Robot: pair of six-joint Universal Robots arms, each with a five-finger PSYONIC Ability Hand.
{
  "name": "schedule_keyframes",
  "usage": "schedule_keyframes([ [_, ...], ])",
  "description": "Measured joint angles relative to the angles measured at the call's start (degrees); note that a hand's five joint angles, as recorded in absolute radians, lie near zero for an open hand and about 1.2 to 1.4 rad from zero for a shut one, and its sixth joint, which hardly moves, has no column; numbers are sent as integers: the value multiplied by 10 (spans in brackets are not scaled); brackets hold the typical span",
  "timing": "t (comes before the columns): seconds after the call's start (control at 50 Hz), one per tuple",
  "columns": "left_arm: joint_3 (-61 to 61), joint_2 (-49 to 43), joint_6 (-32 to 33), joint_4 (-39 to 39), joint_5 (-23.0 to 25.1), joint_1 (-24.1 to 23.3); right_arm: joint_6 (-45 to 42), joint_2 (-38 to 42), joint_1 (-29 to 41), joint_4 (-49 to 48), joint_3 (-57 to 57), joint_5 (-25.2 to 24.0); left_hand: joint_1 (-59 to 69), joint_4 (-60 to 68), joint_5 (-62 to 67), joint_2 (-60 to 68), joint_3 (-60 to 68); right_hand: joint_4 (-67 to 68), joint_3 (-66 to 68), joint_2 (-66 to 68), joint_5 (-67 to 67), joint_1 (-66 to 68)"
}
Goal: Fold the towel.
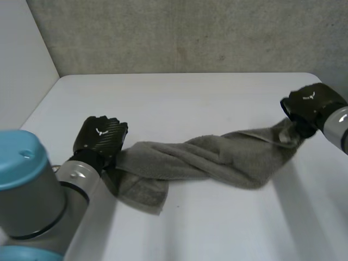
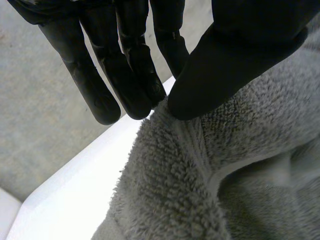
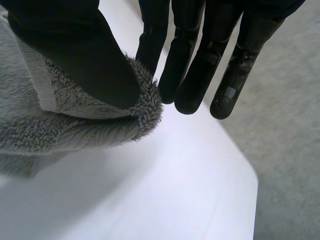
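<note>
Though straight-fingered, grips all the same with the left hand (image 1: 100,137): presses the thumb onto a hemmed edge of the towel (image 1: 217,157) and pinches it against the fingers (image 2: 125,75) behind. Stays raised at the towel's left end, toward the near left of the table (image 1: 179,98), back of the hand upward in the head view. Does much the same with the right hand (image 1: 311,104): lays the thumb over a towel corner, with the pile curling round the thumb tip, and nips it against the nearest of the straight fingers (image 3: 150,45). Holds that corner raised off the table, near the table's right edge.

Outward from the hands: twists into a loose grey rope between them, slanting from the raised right corner down to the left. Hangs above the table along its middle. Spreads at the left end into a flat flap, hanging beside the left arm's grey wrist and nearer the robot than the hand. Shows thick looped pile and a flat woven band along the hem in both wrist views. Beyond the table, at the back, a grey speckled wall (image 1: 190,32).
</note>
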Motion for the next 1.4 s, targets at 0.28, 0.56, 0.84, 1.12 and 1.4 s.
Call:
schedule_keyframes([
  [0.28, 32, 9, -21, -152, 86, 52, -150, -2, -6, 171, 32, 5, 0, 0, 0, 1, 0, 0, 0, 0, 1, 0],
  [0.56, 332, -149, -24, -81, 78, 66, 2, 104, 11, -94, -179, 33, 2, 0, 0, 1, 1, 0, 0, 0, 1, 0],
  [0.84, 446, -74, -97, 25, 10, 68, 211, -6, 21, -468, -120, 31, 3, 0, 3, 1, 1, 0, 0, 0, 4, 0],
  [1.12, 127, -88, -102, 48, 36, 78, 224, 9, 18, -371, 71, -65, 4, 0, 3, 1, 1, 0, 3, 6, 5, 0],
  [1.4, 0, -139, -23, 30, 56, 78, 170, 131, 7, -182, 108, -79, 4, 0, 3, 1, 1, 0, 3, 6, 5, 0],
])
